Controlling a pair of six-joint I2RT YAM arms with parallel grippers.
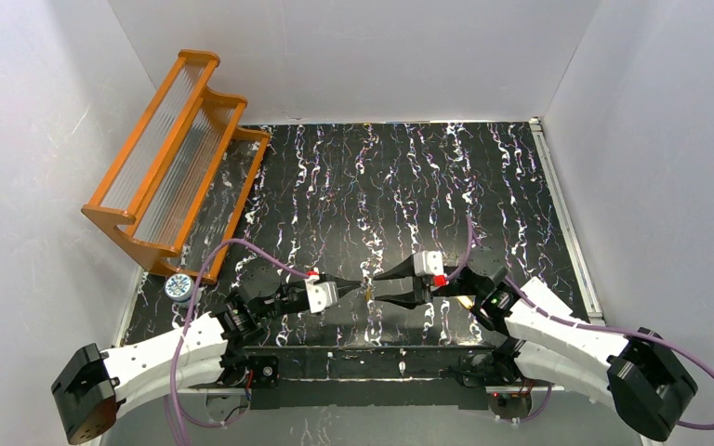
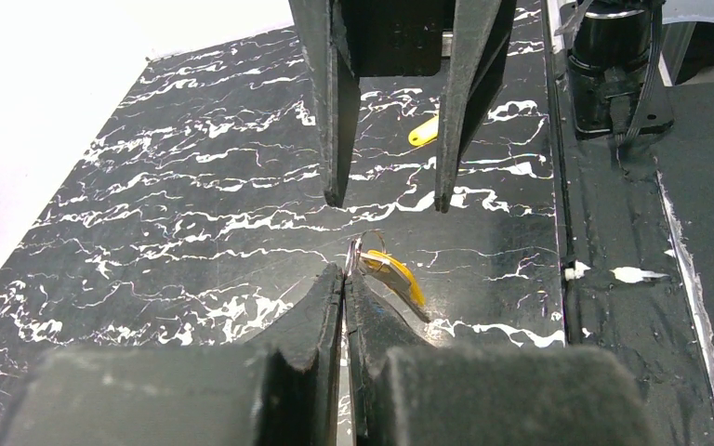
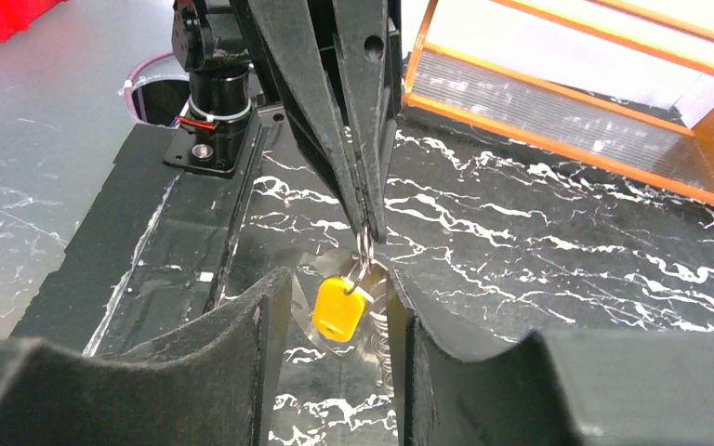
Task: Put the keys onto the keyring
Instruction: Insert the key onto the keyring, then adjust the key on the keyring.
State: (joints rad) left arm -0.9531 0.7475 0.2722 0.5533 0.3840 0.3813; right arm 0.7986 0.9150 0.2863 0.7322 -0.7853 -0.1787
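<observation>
Two grippers are brought tip to tip above the table. The left gripper is closed flat, and the keyring is pinched between its fingertips. One key, with a yellow head, is seen hanging from the keyring just below those tips. The right gripper is set partly open, with one jaw on each side of the hanging key and a gap left on both sides. A second key is laid flat on the table, beyond the right gripper's fingers and well apart from the left gripper. An orange rack is placed far behind the left gripper.
</observation>
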